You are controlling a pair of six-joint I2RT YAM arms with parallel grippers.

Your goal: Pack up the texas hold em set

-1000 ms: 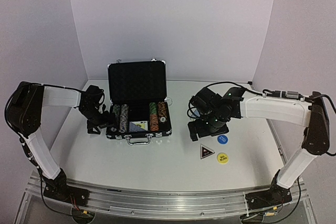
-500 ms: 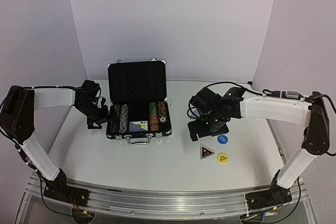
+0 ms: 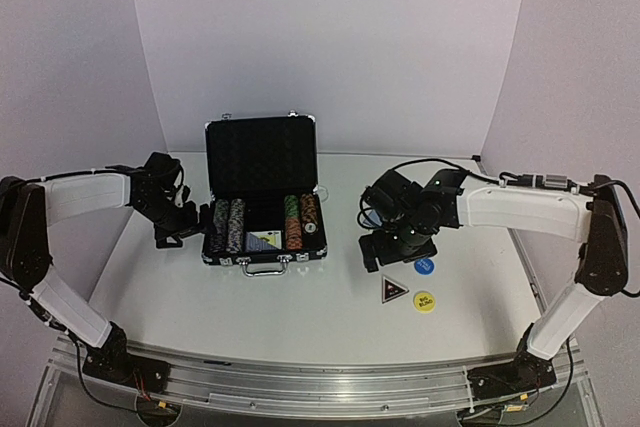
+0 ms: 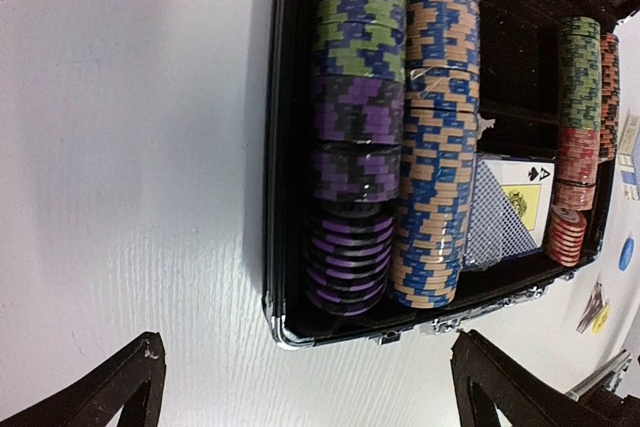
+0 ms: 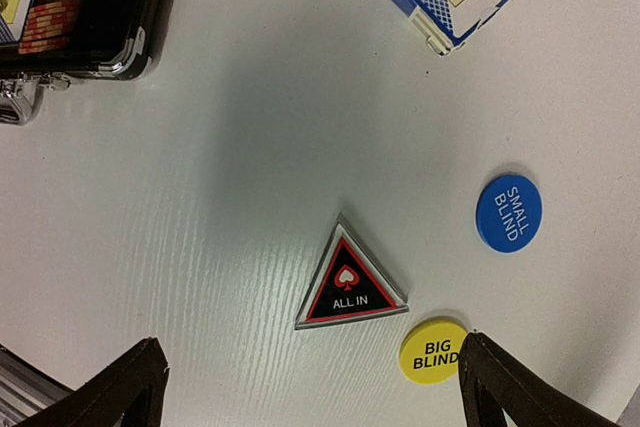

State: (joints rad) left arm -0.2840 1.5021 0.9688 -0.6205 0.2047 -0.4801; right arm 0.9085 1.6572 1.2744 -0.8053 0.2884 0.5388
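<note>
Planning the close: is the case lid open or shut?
Open. The lid stands upright, with the chip rows exposed below it.

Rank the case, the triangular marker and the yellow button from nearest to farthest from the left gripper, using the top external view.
1. The case, right beside the left gripper.
2. The triangular marker, right of the case, nearer the front.
3. The yellow button, farther right again.

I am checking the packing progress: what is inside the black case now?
The open case holds rows of striped chips and one blue card deck between them. Its bottom under the chips is covered, so anything beneath cannot be seen.
</note>
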